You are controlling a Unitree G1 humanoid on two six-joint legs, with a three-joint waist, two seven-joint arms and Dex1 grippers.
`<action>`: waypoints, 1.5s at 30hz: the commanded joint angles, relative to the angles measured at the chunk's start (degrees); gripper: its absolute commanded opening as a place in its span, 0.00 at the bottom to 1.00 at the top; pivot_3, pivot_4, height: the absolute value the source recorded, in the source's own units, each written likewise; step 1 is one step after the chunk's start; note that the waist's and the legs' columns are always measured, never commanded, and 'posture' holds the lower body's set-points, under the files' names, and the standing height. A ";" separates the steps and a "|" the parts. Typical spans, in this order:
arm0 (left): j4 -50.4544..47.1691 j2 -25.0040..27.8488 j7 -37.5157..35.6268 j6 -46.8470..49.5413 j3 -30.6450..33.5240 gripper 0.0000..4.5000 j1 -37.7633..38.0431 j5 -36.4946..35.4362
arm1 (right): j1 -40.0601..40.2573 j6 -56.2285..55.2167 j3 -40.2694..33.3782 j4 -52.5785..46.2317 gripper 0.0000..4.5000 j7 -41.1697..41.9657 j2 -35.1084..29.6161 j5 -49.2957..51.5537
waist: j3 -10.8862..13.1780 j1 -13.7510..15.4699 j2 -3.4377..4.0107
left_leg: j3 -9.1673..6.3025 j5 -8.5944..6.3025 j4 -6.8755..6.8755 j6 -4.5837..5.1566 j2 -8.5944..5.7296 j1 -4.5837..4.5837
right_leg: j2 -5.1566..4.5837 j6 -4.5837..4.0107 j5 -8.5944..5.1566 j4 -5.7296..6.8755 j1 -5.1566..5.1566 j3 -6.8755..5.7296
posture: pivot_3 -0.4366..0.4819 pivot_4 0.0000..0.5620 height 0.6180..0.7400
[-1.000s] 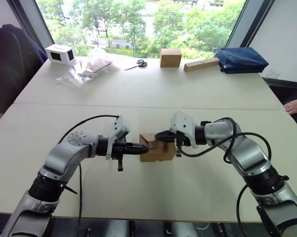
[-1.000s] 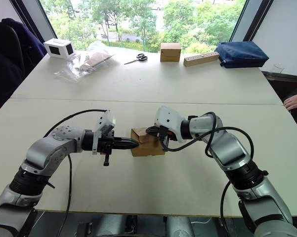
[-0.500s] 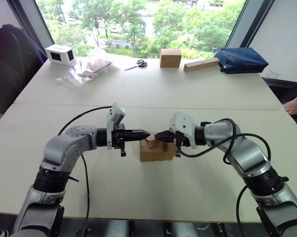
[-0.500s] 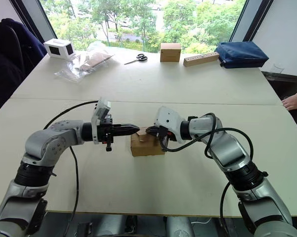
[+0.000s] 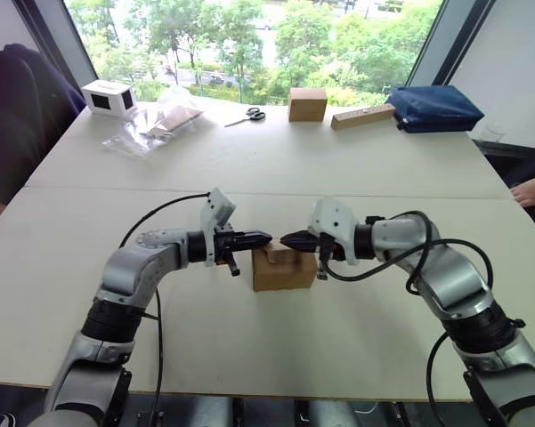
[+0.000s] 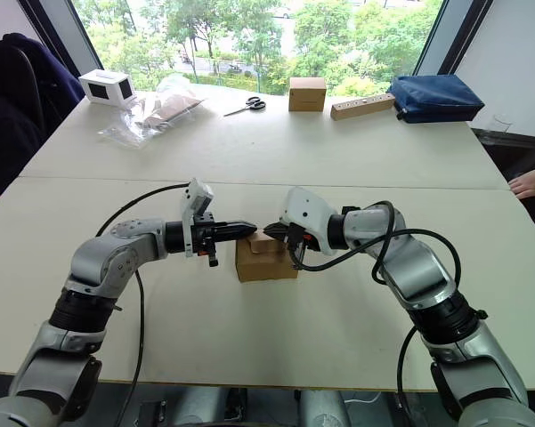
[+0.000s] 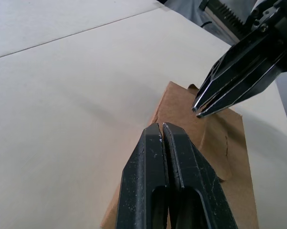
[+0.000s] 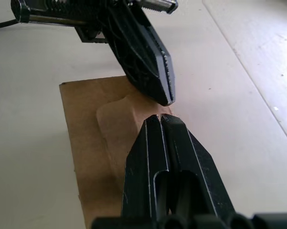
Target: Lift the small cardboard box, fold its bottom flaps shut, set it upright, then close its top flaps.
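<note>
Head views: the small cardboard box point(image 5: 284, 269) sits upright on the table point(image 5: 249, 169), mid-front. The left gripper point(image 5: 263, 238) has risen from the box's left side to above its top; the right gripper point(image 5: 287, 240) has lifted slightly. Tips nearly meet over the box.

Left wrist view: left gripper point(image 7: 161, 130) clenched, empty, just above the top flaps point(image 7: 207, 138).

Right wrist view: right gripper point(image 8: 158, 119) also clenched, empty, over the flap seam.

My read: bottom is done, and the top flaps are getting pressed down; one flap edge looks slightly raised.
</note>
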 commanded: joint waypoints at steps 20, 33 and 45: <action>-1.95 -2.54 3.84 5.43 3.51 0.01 -0.64 -5.08 | 5.64 2.21 1.80 -10.92 0.00 -0.02 -3.91 2.37 | 0.00 -0.03 -0.01 | -0.02 -0.02 -0.03 0.03 0.01 0.02 | -0.01 -0.01 0.00 -0.08 0.03 -0.01 | 0.48 0.27 1.00; -3.28 -2.25 4.44 6.39 3.29 0.01 -0.07 -5.68 | 4.29 0.66 1.95 -8.70 0.00 -0.08 -3.27 0.86 | 0.00 -0.05 -0.01 | -0.02 -0.02 -0.03 0.03 0.01 0.02 | -0.01 -0.01 0.00 -0.08 0.03 -0.01 | 0.48 0.27 1.00; -2.64 -3.19 5.36 7.47 4.26 0.01 -0.10 -6.60 | 4.12 -0.85 3.49 -5.69 0.00 -0.74 -2.35 -1.18 | 0.01 -0.05 -0.01 | -0.02 -0.02 -0.03 0.03 0.01 0.02 | -0.01 -0.01 -0.01 -0.09 0.03 -0.01 | 0.48 0.27 1.00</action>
